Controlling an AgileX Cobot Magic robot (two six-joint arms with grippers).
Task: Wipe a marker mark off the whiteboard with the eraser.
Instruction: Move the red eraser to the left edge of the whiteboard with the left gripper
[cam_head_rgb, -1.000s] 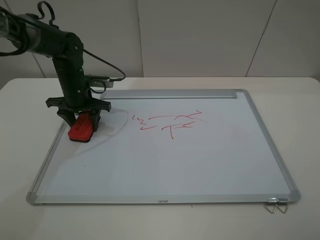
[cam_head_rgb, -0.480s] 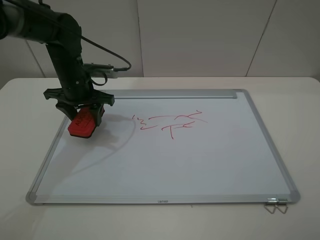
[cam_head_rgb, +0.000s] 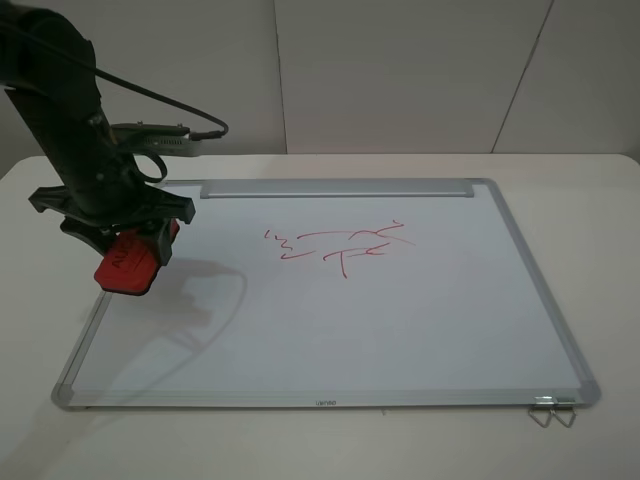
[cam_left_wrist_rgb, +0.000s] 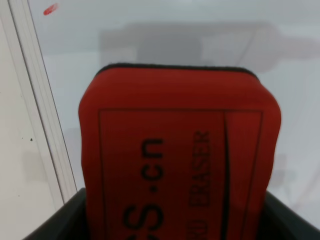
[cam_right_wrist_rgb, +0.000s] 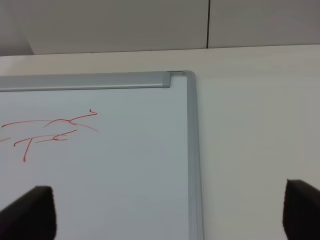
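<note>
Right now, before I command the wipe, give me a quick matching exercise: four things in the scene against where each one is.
Things:
1. eraser
2. marker mark
3. silver bar
4. wire clip

Places:
A. along the whiteboard's far edge
B. near the middle of the board
C. in the left end effector, at the board's left edge
D. at the board's near right corner

Pairs: 1-C, 2-B, 3-A, 4-D

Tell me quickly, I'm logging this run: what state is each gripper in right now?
Left gripper: shut on the eraser, held above the whiteboard.
Right gripper: open, holding nothing.
</note>
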